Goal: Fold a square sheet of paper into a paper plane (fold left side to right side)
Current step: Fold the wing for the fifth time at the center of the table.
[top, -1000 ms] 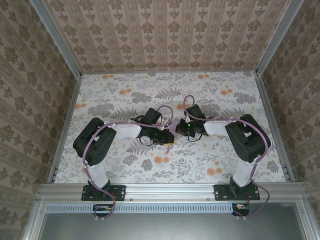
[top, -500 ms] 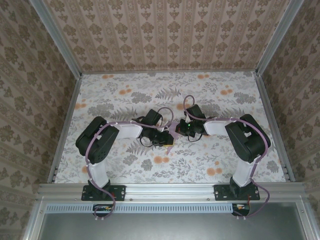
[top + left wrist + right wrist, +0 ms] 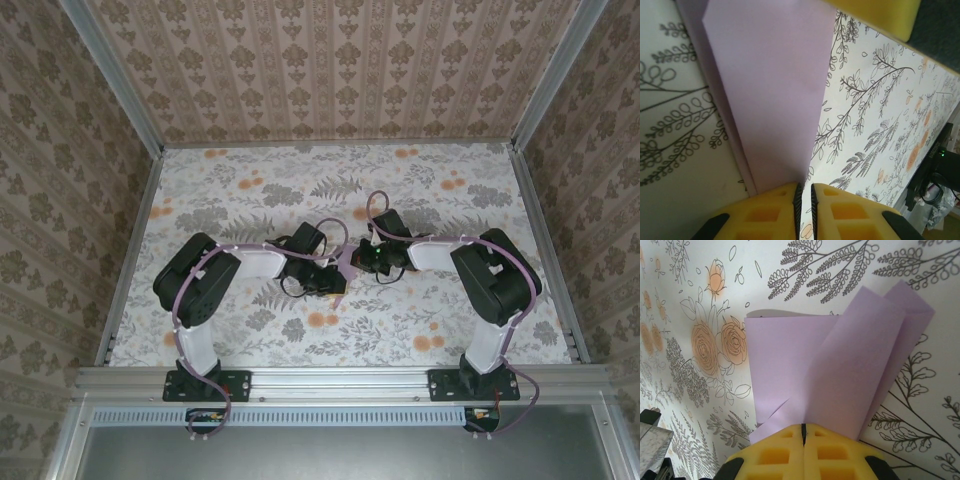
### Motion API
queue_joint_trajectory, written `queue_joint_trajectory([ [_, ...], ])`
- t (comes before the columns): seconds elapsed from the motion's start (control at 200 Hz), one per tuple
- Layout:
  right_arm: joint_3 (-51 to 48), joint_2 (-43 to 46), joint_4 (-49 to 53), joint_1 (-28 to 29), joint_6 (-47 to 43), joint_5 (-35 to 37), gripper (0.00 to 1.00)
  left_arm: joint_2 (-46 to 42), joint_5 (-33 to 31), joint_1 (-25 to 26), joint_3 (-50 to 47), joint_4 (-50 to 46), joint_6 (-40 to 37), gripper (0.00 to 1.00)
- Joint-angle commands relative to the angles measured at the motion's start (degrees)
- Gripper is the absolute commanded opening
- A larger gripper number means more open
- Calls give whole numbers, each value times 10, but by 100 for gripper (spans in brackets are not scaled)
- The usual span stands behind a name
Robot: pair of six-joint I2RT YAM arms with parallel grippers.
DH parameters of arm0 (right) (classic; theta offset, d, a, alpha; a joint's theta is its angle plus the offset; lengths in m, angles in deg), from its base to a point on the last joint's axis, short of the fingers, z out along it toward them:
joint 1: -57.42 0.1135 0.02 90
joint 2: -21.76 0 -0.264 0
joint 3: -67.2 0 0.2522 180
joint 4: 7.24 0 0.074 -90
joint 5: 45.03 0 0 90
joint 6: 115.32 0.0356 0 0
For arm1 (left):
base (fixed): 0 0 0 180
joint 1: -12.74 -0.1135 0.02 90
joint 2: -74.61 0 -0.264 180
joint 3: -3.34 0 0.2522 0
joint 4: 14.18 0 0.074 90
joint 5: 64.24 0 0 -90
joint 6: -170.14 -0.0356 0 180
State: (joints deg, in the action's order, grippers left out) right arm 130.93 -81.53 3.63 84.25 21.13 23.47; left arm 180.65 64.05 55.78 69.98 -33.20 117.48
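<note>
**While only the right gripper pinches the lilac sheet, the crease is what matters**

Since the paper plane (image 3: 346, 262) rests on the middle of the table (image 3: 450, 200), between the two arms, the fold can be made right there on the table.

The left gripper (image 3: 804, 192) has its yellow fingers (image 3: 765, 210) drawn almost together, with a small open gap between them. The folded edge of the paper stops at a fingertip beside that gap, so I judge it not yet a pinch on the plane's near edge. The right gripper (image 3: 803, 432) has its pads pressed flat against each other, and the layered lilac paper fans out from between them, two flaps overlapping on the table.

To do this step well, I would have one gripper act as the anchor and let the other carry the left side across to the right. The moving edge should meet the opposite edge squarely before any pressure goes on. Keeping the paper on the table would give a firm surface to flatten the crease against. Once both grippers hold on, pulling them apart could tear or skew the sheet, since thin paper like this buckles easily.

By count: one sheet of paper, two grippers, only the right one gripping it, and one table.
</note>
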Motion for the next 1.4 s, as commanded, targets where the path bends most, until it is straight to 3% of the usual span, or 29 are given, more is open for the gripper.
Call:
queue_joint_trajectory([
  [0.0,-13,29,18,2,-9,-9,0,13,-35,10,-27,-41,-16,16],
  [0.225,-23,109,27,2,-22,-3,0,12,-43,12,-42,-29,-13,13],
  [0.555,-119,186,-16,31,-5,-14,0,12,-47,13,-40,-32,-18,11],
  [0.92,-135,123,-124,45,23,-34,0,15,-49,14,-32,-41,-22,10],
  [1.395,-115,62,-131,50,15,-33,0,15,-51,16,-29,-46,-24,10],
])
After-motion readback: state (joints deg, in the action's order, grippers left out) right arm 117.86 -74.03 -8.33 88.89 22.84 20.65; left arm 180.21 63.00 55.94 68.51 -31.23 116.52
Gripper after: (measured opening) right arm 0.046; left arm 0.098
